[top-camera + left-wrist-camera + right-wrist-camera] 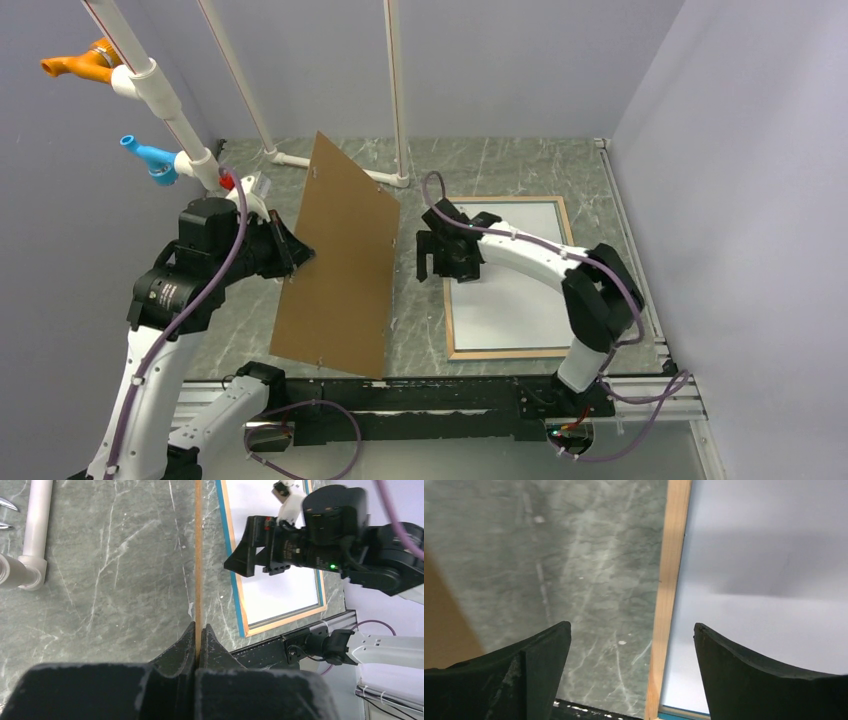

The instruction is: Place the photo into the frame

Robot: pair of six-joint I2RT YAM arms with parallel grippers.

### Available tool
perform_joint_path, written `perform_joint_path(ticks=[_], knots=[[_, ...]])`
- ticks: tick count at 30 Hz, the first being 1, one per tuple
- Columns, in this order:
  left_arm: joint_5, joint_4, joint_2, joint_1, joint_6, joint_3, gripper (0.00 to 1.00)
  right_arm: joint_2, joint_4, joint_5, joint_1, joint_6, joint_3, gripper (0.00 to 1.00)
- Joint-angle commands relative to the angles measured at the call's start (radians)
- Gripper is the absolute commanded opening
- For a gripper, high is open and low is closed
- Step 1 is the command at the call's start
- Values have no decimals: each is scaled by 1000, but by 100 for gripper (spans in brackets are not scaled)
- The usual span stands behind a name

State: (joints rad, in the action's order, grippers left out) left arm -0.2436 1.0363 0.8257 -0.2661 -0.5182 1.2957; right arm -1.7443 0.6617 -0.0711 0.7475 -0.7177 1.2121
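The photo (500, 310) lies white back up inside the frame (510, 353), flat on the table (500, 165), directly beneath the right gripper (631, 630). That gripper's jaws stand wide with nothing between them. In the wrist view one finger hangs over bare table and the other over the white sheet, with the frame's light wood rail running between them.

Out past that rail, on the side away from the right arm's base, the left gripper (199, 630) is clamped tight on the edge of the brown backing board (340, 270). It holds the board tilted up off the table, near the right gripper's fingers but apart from them.

So the print looks seated, though I can't tell whether every corner sits under the lip, as the right arm hides part of the sheet. The sensible move from here is to check the seating. The right gripper could narrow its fingers, come down onto the white back just inside the rail and press lightly, without sliding, so the sheet doesn't ride up over the wood. It should then lift straight up and clear.

The board should stay high until that arm is out. A swing now could clip the right gripper or scuff the print.
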Motion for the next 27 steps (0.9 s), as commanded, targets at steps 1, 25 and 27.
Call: perform_joint_path(ticks=[1, 25, 27], knots=[[-69, -129, -34, -1, -36, -2, 0, 149, -29, 43, -26, 27, -7, 97], [-324, -871, -213, -1, -556, -256, 0, 761, -1036, 1111, -554, -371, -569, 97], [-326, -896, -214, -1, -571, -278, 0, 756, -1207, 1133, -556, -490, -589, 95]])
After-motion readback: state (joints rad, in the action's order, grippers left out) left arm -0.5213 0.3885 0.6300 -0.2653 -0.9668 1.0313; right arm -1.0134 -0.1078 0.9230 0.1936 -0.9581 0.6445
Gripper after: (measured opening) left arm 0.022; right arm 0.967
